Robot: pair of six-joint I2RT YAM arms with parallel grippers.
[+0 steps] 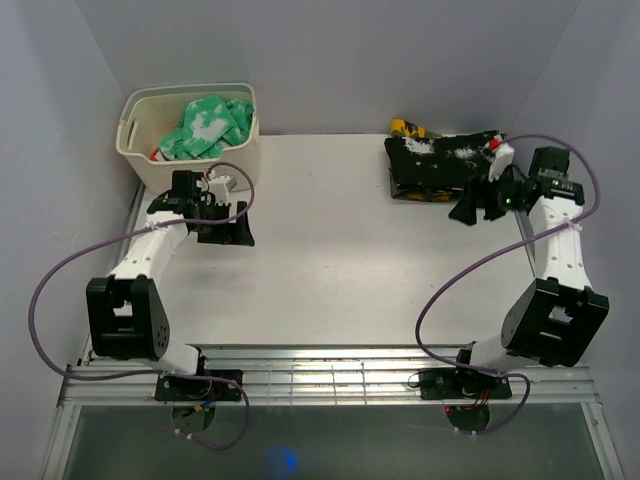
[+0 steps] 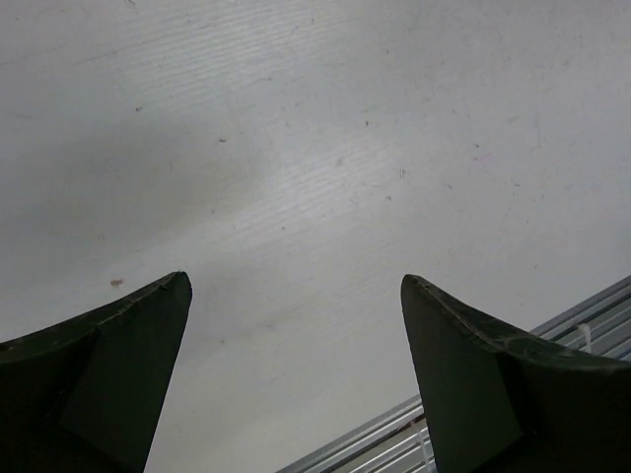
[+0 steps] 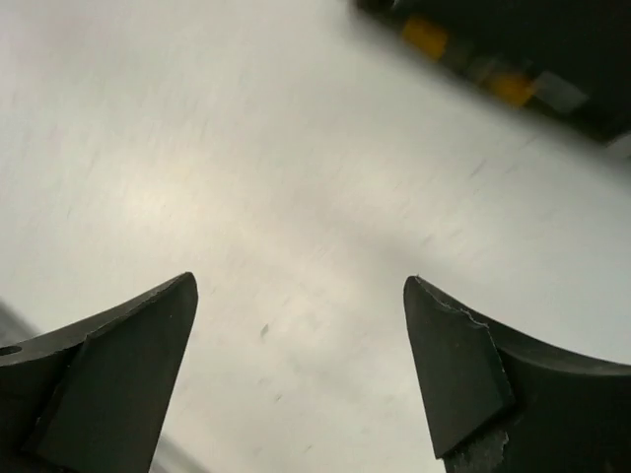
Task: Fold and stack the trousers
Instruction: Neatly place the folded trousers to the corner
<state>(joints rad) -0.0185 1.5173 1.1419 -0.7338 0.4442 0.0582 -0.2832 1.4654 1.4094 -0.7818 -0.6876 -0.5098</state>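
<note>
Between the fingers of the right gripper (image 1: 470, 208) there is only bare table (image 1: 330, 250): in its wrist view the right gripper (image 3: 301, 286) has its jaws spread wide, nothing held, and pale table surface fills the gap. Just beyond it on the far side, and a little towards its left, lie the trousers (image 1: 440, 160), a compact black bundle flecked with white that looks already folded. They rest on top of a camouflage garment (image 1: 408, 128) whose yellow-and-black edge pokes out at the far left corner and along the near side. The bundle's long axis runs across the table, left to right as the arms face it, so it lies broadside to the right gripper, which sits off its near right corner. From above I cannot tell whether the fingers touch that corner or stand just clear of it. The right wrist view shows only a blurred dark band with yellow patches (image 3: 429, 34) at its upper right, too soft to say which garment it is. The left gripper (image 1: 228, 235) is well apart from the trousers, across most of the table's width. Its wrist view shows the left gripper (image 2: 296, 286) open as well, over bare table. Behind it and to its left stands a basket (image 1: 140, 150) holding a green-and-white garment (image 1: 205, 125). The right arm is plainly the nearer one, so I judge that any tidying or pressing of the stack is its job, reaching forward and slightly leftward.
</note>
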